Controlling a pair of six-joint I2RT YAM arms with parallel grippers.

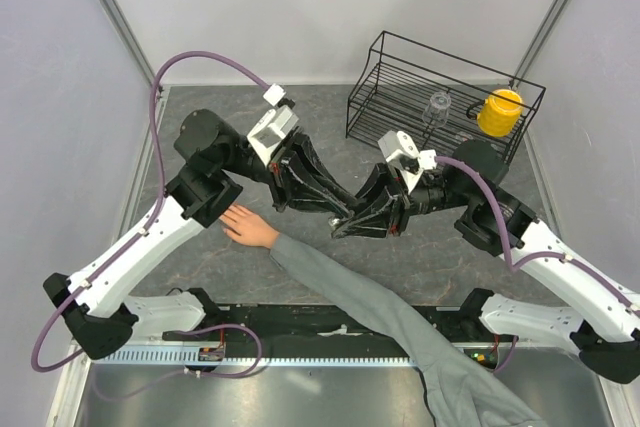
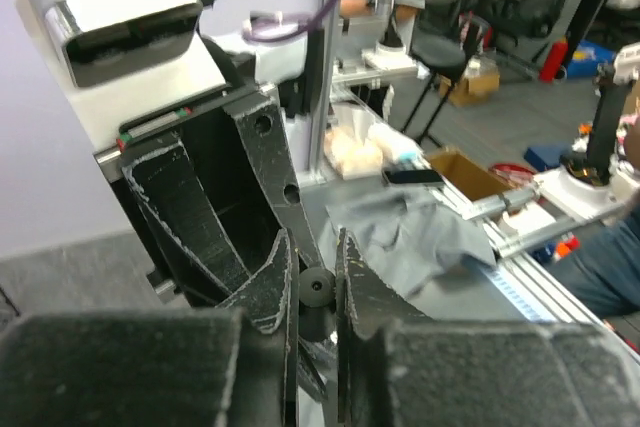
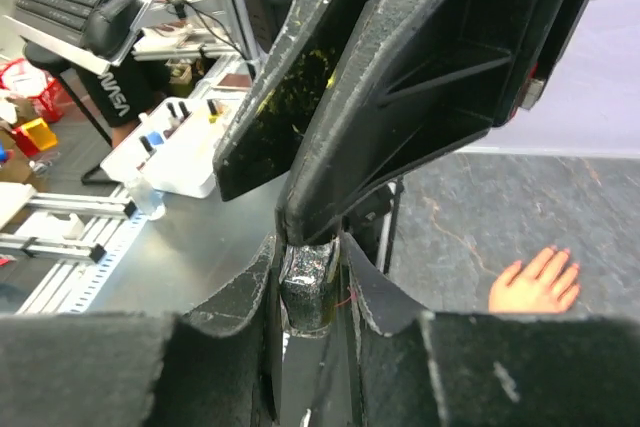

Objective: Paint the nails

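Note:
A bare hand (image 1: 247, 226) in a long grey sleeve (image 1: 380, 307) lies flat on the mat, left of centre. It also shows in the right wrist view, hand (image 3: 535, 282); the nails (image 3: 562, 253) are tiny with a faint pink tint. Both grippers meet just right of the hand. My right gripper (image 3: 308, 247) is shut on a small glossy dark bottle (image 3: 311, 287). My left gripper (image 2: 315, 243) comes from the side and is shut on the bottle's round black cap (image 2: 315, 285). In the top view the left gripper (image 1: 343, 213) and right gripper (image 1: 347, 230) hide most of the bottle.
A black wire rack (image 1: 400, 67) stands at the back right, with a clear glass (image 1: 438, 107) and a yellow container (image 1: 499, 112) in it. The sleeve runs diagonally across the front, between the arm bases. Grey walls close in both sides.

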